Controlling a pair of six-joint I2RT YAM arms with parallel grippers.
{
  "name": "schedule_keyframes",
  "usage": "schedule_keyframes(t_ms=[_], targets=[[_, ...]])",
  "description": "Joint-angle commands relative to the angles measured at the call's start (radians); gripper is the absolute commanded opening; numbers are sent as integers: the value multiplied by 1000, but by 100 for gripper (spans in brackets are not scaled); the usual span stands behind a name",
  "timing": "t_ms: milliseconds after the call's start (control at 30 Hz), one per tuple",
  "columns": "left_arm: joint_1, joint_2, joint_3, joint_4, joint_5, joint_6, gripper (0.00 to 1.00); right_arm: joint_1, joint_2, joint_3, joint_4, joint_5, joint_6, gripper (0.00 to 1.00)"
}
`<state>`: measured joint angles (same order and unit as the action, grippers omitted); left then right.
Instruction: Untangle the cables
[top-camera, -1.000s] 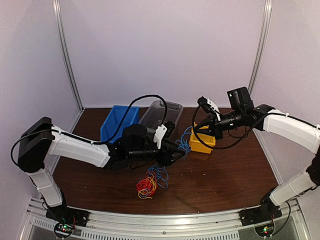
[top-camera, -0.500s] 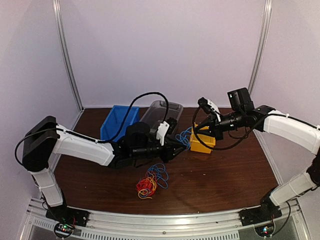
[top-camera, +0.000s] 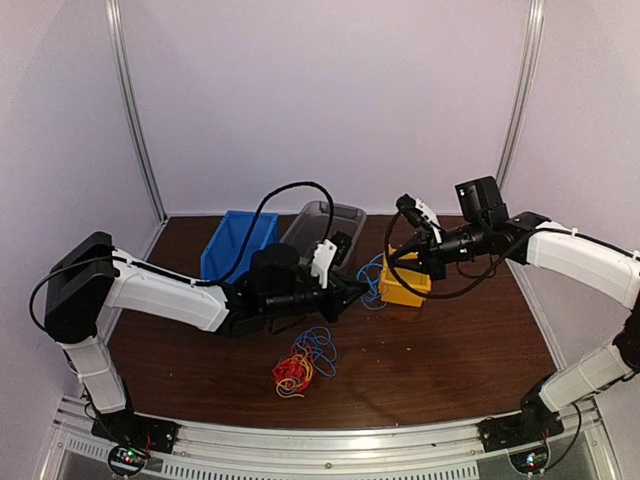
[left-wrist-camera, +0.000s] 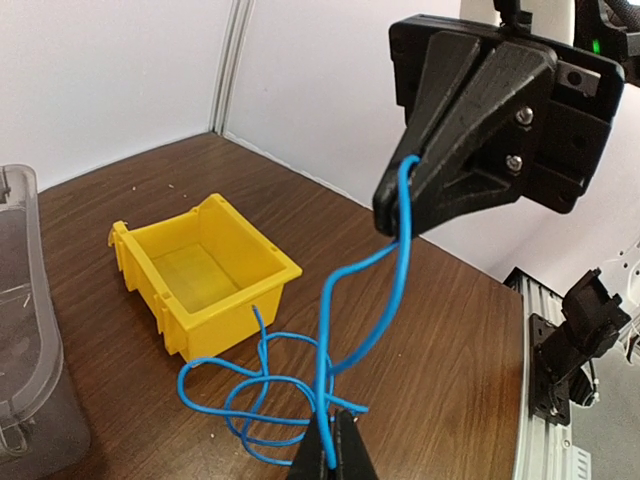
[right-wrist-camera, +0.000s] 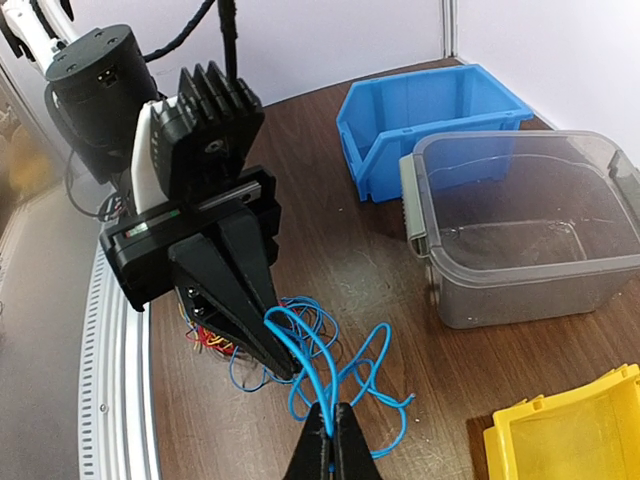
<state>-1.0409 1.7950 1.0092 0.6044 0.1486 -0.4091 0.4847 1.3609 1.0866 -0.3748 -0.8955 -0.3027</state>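
I had the left gripper (left-wrist-camera: 333, 455) and right gripper (left-wrist-camera: 392, 208) both clamped on one blue cable (left-wrist-camera: 321, 340), raised beside the yellow bin (left-wrist-camera: 225, 318). The other cables (top-camera: 293, 372) lay bunched on the table. Step in hand, as I judged it: drawing this strand clear. The next move called for the right gripper to let go while the left one held on

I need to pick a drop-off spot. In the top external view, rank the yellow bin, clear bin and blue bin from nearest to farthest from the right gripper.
From the right gripper, which pinches the blue cable:
1. yellow bin: closest, right beside the fingertips.
2. clear bin: to the left, toward the back.
3. blue bin: farthest left, beyond the clear bin.
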Motion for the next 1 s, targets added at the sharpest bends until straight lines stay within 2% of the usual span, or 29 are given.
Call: schedule_keyframes(t_ms=[0, 133, 167, 267, 300, 400, 567, 633, 767, 800, 867, 967], targets=[[-2, -45, -16, 1, -23, 8, 0, -53, -27, 4, 70, 28, 66, 0], [-2, -93, -34, -41, -12, 18, 0, -130, -20, 24, 119, 87, 122, 2], [-1, -104, -32, -60, -15, 24, 0, -135, -18, 29, 122, 127, 125, 8], [0, -144, -20, -101, -20, 29, 0, -137, -13, 31, 120, 241, 143, 34], [0, -155, -15, -109, -19, 19, 0, -136, -15, 23, 121, 223, 146, 37], [-1, -170, 24, -148, -6, -12, 0, -134, -25, -12, 127, 61, 146, 40], [1, -176, 74, -188, -10, -95, 0, -61, -49, -39, 61, -105, 56, 30], [1, -181, 80, -186, -9, -117, 0, -22, -58, -44, 46, -116, 23, 29], [2, -202, 71, -169, -27, -143, 0, -14, -41, -55, 68, -66, 51, 33], [1, -211, 62, -156, -32, -148, 0, -14, -34, -63, 83, -46, 66, 36], [2, -228, 48, -132, -34, -158, 0, -14, -14, -76, 92, -44, 72, 49], [1, -260, 28, -98, -37, -175, 0, -14, 11, -95, 83, -112, 36, 60]])
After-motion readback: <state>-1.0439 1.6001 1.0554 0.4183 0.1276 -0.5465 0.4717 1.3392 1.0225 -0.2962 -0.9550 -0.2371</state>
